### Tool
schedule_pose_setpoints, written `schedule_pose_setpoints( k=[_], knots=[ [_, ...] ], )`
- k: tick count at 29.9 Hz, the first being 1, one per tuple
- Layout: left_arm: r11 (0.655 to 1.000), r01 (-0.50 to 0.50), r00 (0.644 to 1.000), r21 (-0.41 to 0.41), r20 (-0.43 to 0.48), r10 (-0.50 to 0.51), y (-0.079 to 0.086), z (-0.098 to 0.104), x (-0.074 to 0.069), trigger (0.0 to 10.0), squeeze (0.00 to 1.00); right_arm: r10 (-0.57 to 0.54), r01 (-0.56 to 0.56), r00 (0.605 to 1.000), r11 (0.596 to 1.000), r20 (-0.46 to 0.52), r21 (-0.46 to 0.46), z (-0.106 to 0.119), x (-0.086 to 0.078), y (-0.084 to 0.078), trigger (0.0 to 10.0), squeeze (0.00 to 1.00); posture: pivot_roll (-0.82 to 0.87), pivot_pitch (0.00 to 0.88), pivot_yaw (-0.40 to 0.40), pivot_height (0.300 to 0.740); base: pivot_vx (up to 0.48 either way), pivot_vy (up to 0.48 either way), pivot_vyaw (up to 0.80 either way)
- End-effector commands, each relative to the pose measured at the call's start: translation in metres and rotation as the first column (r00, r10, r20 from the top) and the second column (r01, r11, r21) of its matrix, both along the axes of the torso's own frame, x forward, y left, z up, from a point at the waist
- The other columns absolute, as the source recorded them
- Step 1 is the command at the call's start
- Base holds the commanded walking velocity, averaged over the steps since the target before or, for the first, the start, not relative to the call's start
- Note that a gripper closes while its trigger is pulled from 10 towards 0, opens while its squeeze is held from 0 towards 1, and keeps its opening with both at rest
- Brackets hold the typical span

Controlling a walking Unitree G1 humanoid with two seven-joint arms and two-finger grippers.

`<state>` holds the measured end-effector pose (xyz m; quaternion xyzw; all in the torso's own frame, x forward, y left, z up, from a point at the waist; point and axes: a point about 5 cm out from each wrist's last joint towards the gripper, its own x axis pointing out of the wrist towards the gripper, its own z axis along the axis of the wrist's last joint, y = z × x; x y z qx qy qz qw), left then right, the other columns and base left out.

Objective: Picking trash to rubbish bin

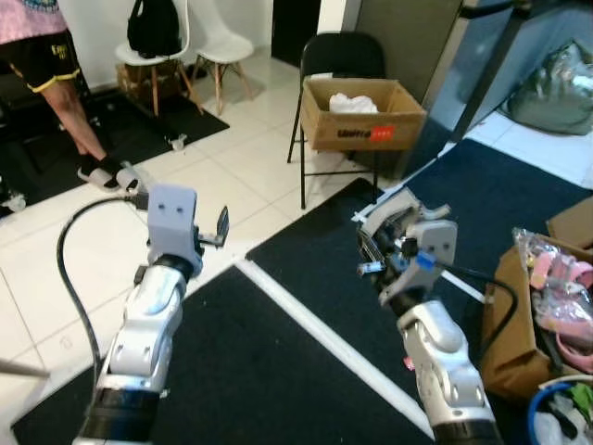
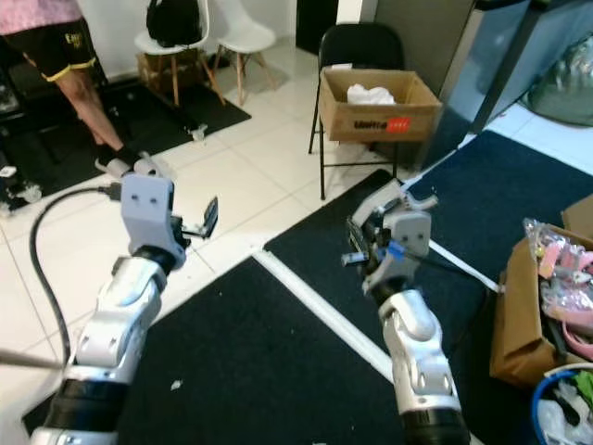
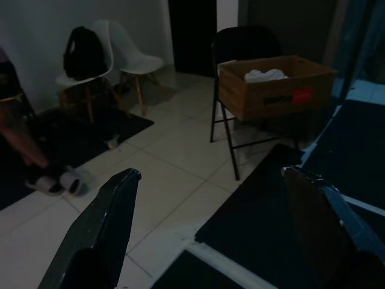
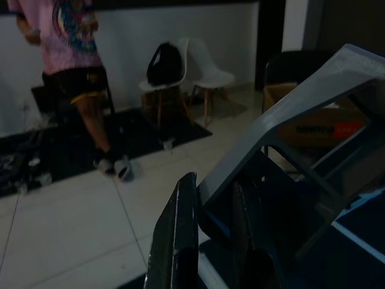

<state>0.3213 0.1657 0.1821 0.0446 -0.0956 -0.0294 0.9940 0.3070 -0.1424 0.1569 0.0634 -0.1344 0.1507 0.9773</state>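
we see both arms raised in front of the robot, above a black mat (image 1: pixel 278 371) edged with a white strip. the left gripper (image 3: pixel 210 229) has its two black fingers (image 3: pixel 102 229) spread wide with nothing between them; in the head views its tips are mostly hidden behind the grey wrist block. the right gripper (image 1: pixel 375 246) holds a grey, open-framed, angular piece of trash (image 4: pixel 301 102), its fingers closed on it; the wrist view is dark, so we cannot make out what the piece is, and its far end is cut off by the frame edge.

the cardboard box (image 1: pixel 363 113) that seems to serve as the bin sits on a black folding chair (image 1: pixel 341 56), well ahead of both grippers, with something white (image 1: pixel 352 102) inside; the box's interior is otherwise hidden by its walls.

a person (image 1: pixel 51 65) stands at the far left, cut off above the waist. two white chairs (image 1: pixel 218 42) stand by the far wall, one carrying a black backpack (image 1: pixel 153 26). at the right edge another box of pink packets (image 1: pixel 556 278) is partly cropped.
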Motion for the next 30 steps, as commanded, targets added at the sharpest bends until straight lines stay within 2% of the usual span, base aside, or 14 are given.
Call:
schedule_pose_setpoints(
  k=[1, 5, 9, 14, 19, 23, 26, 28, 30],
  knots=[
    [0.998, -0.027, 0.999, -0.052, -0.024, 0.026, 0.007, 0.0, 0.001, 10.0, 0.0, 0.002, -0.002, 1.0, 1.0, -0.029, 0.006, -0.009, 0.0, 0.001, 10.0, 0.0, 0.04, 0.071, -0.014, 0.74, 0.0, 0.0, -0.46],
    [0.999, -0.03, 0.999, -0.016, -0.012, 0.03, 0.007, 0.001, -0.001, 10.0, 0.0, 0.004, -0.004, 0.999, 1.0, -0.036, 0.005, -0.011, 0.001, 0.0, 10.0, 0.0, 0.03, 0.072, -0.024, 0.74, 0.0, 0.0, -0.46],
    [0.999, -0.036, 0.999, -0.015, -0.022, 0.035, 0.008, -0.003, -0.003, 10.0, 0.0, 0.006, -0.006, 0.999, 1.0, -0.033, 0.0, -0.008, 0.001, 0.0, 10.0, 0.0, 0.02, 0.083, -0.027, 0.74, 0.0, 0.0, -0.45],
    [0.999, -0.05, 0.998, -0.002, -0.048, 0.05, 0.01, -0.01, -0.008, 10.0, 0.0, 0.022, -0.021, 0.998, 1.0, -0.052, 0.019, -0.01, 0.001, 0.001, 10.0, 0.0, 0.03, 0.096, -0.043, 0.74, 0.0, 0.0, 0.0],
    [0.998, -0.055, 0.998, -0.011, -0.038, 0.054, 0.01, -0.006, -0.009, 10.0, 0.0, 0.046, -0.045, 0.998, 0.998, -0.053, 0.032, -0.008, 0.007, 0.006, 10.0, 0.0, 0.04, 0.101, -0.048, 0.74, 0.0, 0.0, 0.0],
    [0.998, -0.058, 0.997, 0.007, -0.042, 0.058, 0.016, -0.009, -0.008, 10.0, 0.0, 0.084, -0.084, 0.996, 0.996, -0.01, 0.037, 0.007, 0.016, 0.012, 10.0, 0.0, 0.02, 0.118, -0.056, 0.74, 0.0, 0.0, 0.0],
    [0.998, -0.058, 0.997, 0.02, -0.039, 0.059, 0.016, -0.007, -0.004, 10.0, 0.0, 0.11, -0.11, 0.994, 0.991, 0.007, 0.076, 0.017, 0.021, 0.014, 10.0, 0.0, 0.03, 0.128, -0.049, 0.74, 0.0, 0.0, 0.0],
    [0.999, -0.051, 0.998, 0.012, -0.023, 0.051, 0.015, -0.001, -0.002, 10.0, 0.0, 0.189, -0.191, 0.981, 0.979, 0.039, 0.069, 0.033, 0.025, 0.024, 10.0, 0.0, 0.03, 0.141, -0.037, 0.74, 0.0, 0.0, 0.0],
    [0.999, -0.039, 0.999, 0.01, 0.003, 0.039, 0.012, 0.008, 0.002, 10.0, 0.0, 0.323, -0.335, 0.937, 0.938, 0.133, 0.085, 0.068, 0.025, 0.045, 10.0, 0.0, 0.02, 0.163, -0.039, 0.74, 0.0, 0.0, 0.0]
  ],
)
